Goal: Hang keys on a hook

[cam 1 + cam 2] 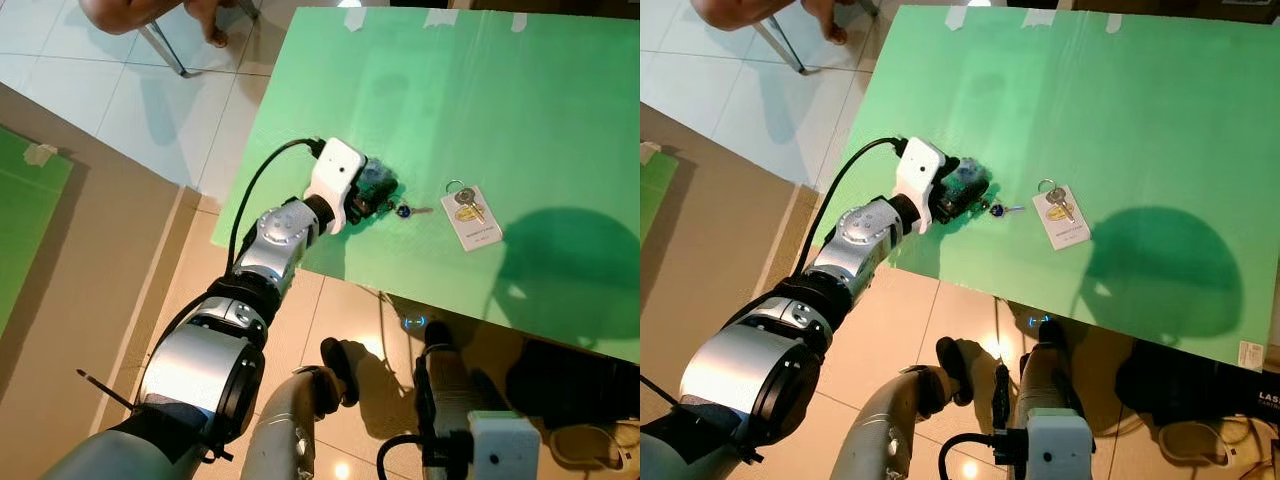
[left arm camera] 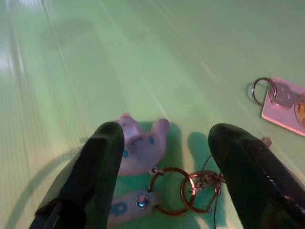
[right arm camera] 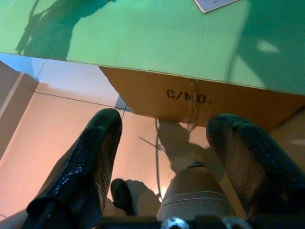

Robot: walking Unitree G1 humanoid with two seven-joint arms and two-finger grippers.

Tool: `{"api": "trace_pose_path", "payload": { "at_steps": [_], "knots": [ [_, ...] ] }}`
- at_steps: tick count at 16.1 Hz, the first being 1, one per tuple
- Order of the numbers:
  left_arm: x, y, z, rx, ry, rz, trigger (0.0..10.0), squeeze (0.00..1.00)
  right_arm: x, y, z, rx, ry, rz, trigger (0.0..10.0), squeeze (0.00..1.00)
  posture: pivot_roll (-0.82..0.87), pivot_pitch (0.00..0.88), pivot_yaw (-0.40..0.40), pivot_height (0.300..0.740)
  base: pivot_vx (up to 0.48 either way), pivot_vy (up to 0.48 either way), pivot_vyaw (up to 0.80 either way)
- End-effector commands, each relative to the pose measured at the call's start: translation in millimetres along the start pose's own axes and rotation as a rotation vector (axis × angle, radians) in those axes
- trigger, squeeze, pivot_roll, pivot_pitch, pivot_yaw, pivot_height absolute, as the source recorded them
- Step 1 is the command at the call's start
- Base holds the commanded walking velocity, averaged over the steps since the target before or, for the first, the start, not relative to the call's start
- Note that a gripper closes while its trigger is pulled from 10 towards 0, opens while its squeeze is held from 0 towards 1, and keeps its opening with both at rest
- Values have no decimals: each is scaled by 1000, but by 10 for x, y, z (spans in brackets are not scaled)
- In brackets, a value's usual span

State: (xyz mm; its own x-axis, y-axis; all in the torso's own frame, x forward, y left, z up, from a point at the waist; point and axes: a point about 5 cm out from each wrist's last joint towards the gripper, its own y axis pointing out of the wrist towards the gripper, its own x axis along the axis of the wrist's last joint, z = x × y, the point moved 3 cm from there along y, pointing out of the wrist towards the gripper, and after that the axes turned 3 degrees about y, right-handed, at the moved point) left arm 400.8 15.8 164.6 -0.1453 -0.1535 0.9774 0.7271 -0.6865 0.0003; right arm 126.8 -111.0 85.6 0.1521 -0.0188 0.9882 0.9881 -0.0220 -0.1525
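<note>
Black and spread wide, the two fingers of the left gripper (image 2: 164, 157) hang low over the green board (image 1: 520, 110), the silver left arm stretched forward and slightly inward from the shoulder, its white wrist housing (image 1: 335, 180) angled down over the board. Between the parted fingers, seen from the wrist, lies the key bunch (image 2: 157, 188): a pale rabbit-shaped charm (image 2: 140, 145) with blue marks, a pale strap (image 2: 126, 205) with a rivet, and two coppery rings (image 2: 183, 191) linked together; the fingers flank these pieces, and whether either tip touches them cannot be told. From the head views a small blue-headed key (image 1: 405, 211) pokes out just beyond the gripper, on the side toward the robot's right. Farther that same way, apart from the bunch, lies a white tag card (image 1: 472, 216) with a ring and a brass key resting on it. The right gripper (image 3: 164, 138) hangs just outside the board's edge with its fingers well apart, holding nothing, above the tan tiled floor (image 3: 57, 124) and facing a cardboard box (image 3: 200, 102) printed with letters under the board.
</note>
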Motion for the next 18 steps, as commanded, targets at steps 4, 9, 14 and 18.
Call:
{"api": "trace_pose_path", "payload": {
  "at_steps": [4,9,14,18],
  "knots": [
    [-138,-11,-27,23,-1,68,10000,1000,-23,-160,153,34,49,46,10000,0,-591,461,305,740,0,0,0],
    [-102,43,-65,38,23,75,10000,0,0,-180,188,29,53,48,10000,0,-599,470,310,740,0,0,0],
    [-53,69,-44,61,65,73,10000,0,7,-252,244,24,63,61,10000,0,-620,492,307,740,0,0,0],
    [-5,67,79,127,94,85,10000,0,-6,-290,229,22,62,74,10000,0,-625,492,298,740,0,0,0]
  ]
}}
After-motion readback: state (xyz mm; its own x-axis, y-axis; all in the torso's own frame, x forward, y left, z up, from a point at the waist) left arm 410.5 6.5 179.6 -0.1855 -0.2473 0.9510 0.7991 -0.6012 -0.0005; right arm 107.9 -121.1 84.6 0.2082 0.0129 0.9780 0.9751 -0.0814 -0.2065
